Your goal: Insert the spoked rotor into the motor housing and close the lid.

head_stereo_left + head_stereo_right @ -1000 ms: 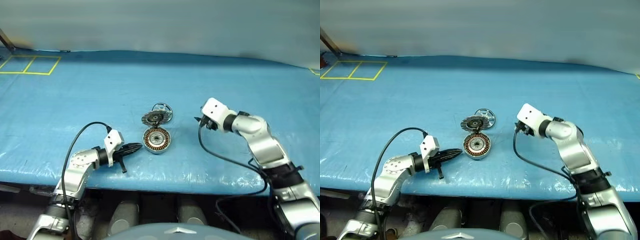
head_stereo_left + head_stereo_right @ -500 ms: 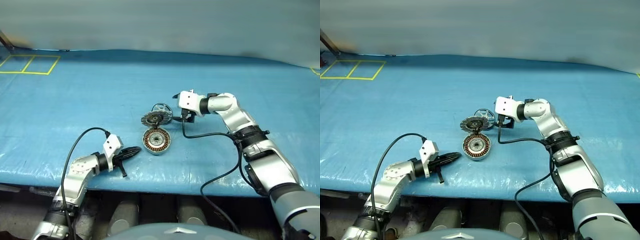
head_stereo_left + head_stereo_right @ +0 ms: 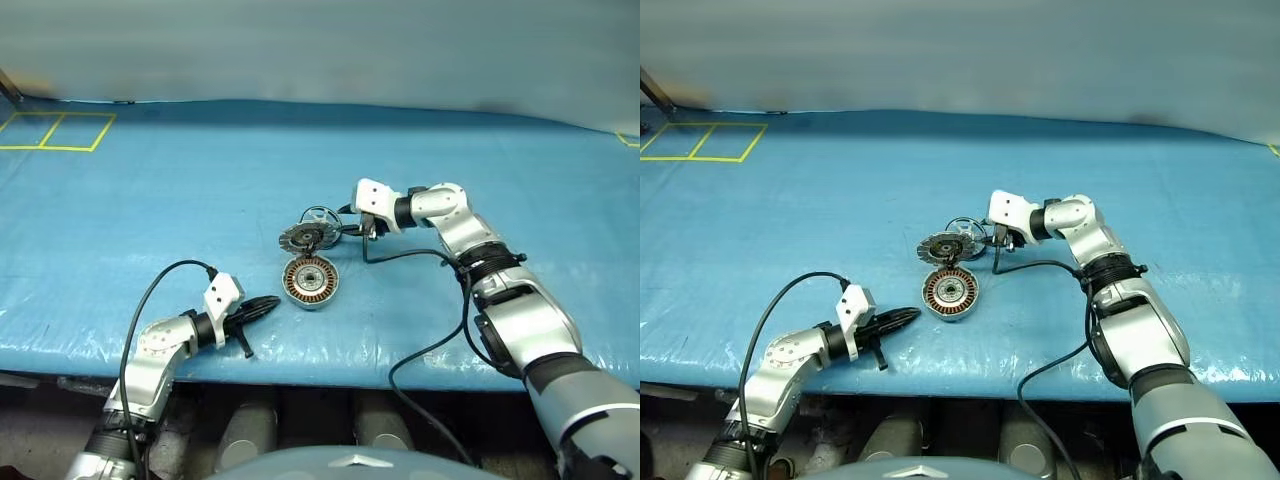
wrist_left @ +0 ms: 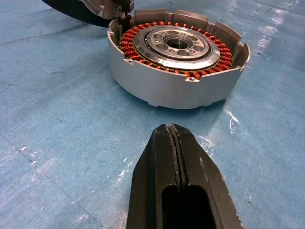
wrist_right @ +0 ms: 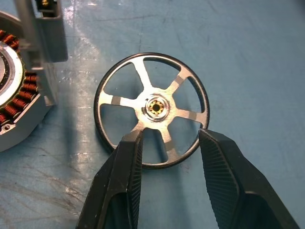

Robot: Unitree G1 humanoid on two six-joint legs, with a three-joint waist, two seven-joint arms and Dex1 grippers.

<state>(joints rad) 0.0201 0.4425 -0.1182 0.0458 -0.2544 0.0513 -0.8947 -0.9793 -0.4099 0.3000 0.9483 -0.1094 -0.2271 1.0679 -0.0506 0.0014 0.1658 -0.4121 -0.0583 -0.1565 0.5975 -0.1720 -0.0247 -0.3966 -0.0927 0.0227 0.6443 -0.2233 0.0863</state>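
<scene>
Right end effector [image 5: 167, 143] is open, fingers astride the near rim of the spoked rotor [image 5: 152, 109], which lies flat on the blue table [image 3: 150, 190] just behind the motor housing [image 3: 310, 280]. Can't tell if the pads touch it. Housing sits open w/ copper windings showing, lid [image 3: 303, 237] tilted up at its far edge. Left end effector [image 4: 178, 143] is shut, empty, near the housing's side.
</scene>
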